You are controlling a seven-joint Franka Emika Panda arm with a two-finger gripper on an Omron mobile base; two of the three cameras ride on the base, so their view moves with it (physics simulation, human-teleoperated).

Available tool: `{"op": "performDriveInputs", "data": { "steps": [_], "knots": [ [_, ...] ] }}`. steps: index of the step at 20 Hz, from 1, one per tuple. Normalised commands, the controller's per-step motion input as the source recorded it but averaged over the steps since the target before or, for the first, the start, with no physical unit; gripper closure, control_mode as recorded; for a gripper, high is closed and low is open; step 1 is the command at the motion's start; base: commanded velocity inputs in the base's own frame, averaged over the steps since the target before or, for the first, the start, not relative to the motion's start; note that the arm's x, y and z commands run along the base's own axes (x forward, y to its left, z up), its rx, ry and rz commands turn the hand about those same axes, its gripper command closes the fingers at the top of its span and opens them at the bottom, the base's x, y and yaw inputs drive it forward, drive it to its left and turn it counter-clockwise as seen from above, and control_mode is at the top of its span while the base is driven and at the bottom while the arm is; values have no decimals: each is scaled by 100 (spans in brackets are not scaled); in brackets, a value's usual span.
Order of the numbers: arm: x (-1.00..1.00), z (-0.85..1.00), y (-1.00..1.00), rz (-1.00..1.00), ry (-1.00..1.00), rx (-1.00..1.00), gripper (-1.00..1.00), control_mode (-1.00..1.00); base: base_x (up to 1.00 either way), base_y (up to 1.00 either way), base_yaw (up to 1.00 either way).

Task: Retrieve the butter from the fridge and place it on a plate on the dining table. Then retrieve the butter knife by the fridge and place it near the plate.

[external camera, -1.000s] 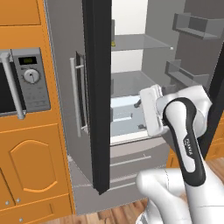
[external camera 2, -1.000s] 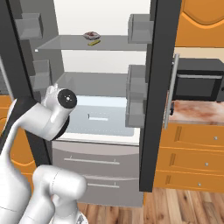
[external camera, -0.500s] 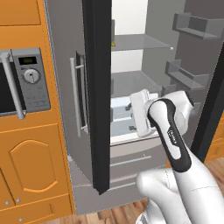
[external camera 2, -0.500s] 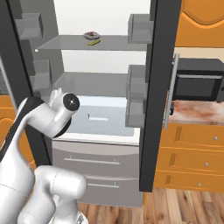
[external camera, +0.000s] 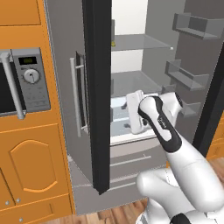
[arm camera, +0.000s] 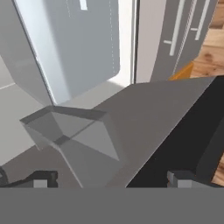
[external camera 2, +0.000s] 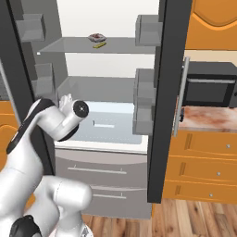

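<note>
The job is at an early stage, by the look of it: both fridge (external camera 2: pixel 106 152) doors are open, but the butter (external camera 2: pixel 98 45) is not yet picked up, and the plate, table and knife steps all seem to remain.

Nearest, the gripper (arm camera: pixel 111 178) shows in the hand view as two dark tips spread wide apart at about 7 and 5 o'clock, with nothing between them. It holds nothing. In the left base view the white hand (external camera: pixel 136 113) is just inside the open fridge, level with the lower compartment.

Past the hand, the hand view looks onto a grey door bin (arm camera: pixel 72 131), which looks empty. The other door bins in the base views also look empty, as far as can be told.

Below and beyond the arm in the right base view lies the pale crisper drawer (external camera 2: pixel 109 127), with a small white mark on top; whether that is an object cannot be told. Under it are the two closed bottom drawers.

Farthest back, at 12 o'clock in the right base view, the glass upper shelf (external camera 2: pixel 69 47) carries the yellow stick of butter, with a small reddish-brown food item (external camera 2: pixel 96 37) just behind it. The hand is well below that shelf.
</note>
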Motion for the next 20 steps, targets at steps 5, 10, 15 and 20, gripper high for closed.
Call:
{"op": "performDriveInputs", "data": {
  "steps": [5, 10, 15, 20],
  "knots": [
    [40, -21, 2, 1, 0, 0, -100, -100, 0, 0, 0],
    [25, -19, 11, 2, 0, 0, -100, -100, 0, 0, 0],
    [25, -14, 18, 2, 0, 0, -100, -100, 0, 0, 0],
    [38, -6, 8, 3, 0, 0, -100, -100, 0, 0, 0]
  ]
}}
